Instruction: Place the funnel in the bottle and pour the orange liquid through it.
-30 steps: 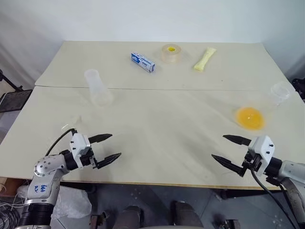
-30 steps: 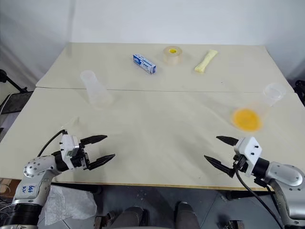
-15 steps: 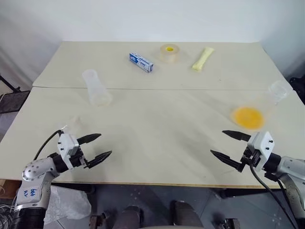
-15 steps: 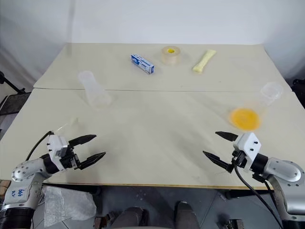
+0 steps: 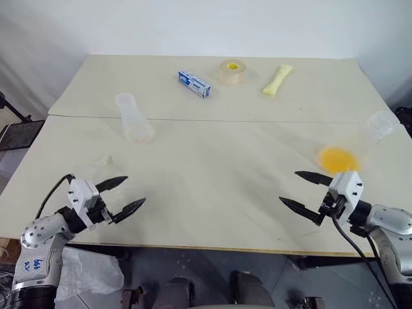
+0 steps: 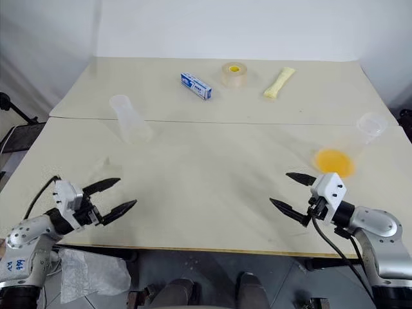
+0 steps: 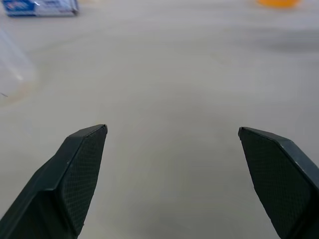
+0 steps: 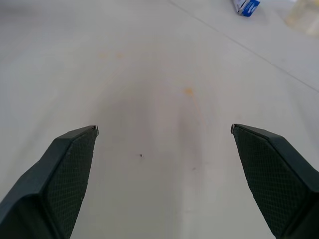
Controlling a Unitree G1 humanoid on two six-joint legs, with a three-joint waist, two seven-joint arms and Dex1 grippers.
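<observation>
Room to move is generous across the middle of the surface (image 5: 212, 174): we see a wide bare stretch between the two tools, crossed only by the seam where two cream boards meet, running side to side in the upper half of the frame. The near edge runs along the lower part of the frame, and both tools hang just over it.

Our left tool (image 5: 122, 196) sits in the lower left, fingers spread wide and holding nothing. Our right tool (image 5: 308, 191) sits in the lower right, also spread wide and empty, pointing in toward the centre.

The bottle (image 5: 132, 118) is in the upper left, just below the seam: clear, colourless, faint against the board, well apart from the left tool. The funnel (image 5: 105, 159) we take to be the small, faint clear shape lower down at left, between the bottle and the left tool; its form is hard to make out.

The orange liquid (image 5: 337, 158) shows as a bright yellow-orange pool at right, inside a clear flask (image 5: 380, 124) whose flared mouth reaches toward the right edge of the surface. It lies near the right tool, just above it in the frame.

Along the far side, at upper centre, lie a blue box (image 5: 194, 84), a tape roll (image 5: 232, 71) and a pale yellow packet (image 5: 277, 79).
</observation>
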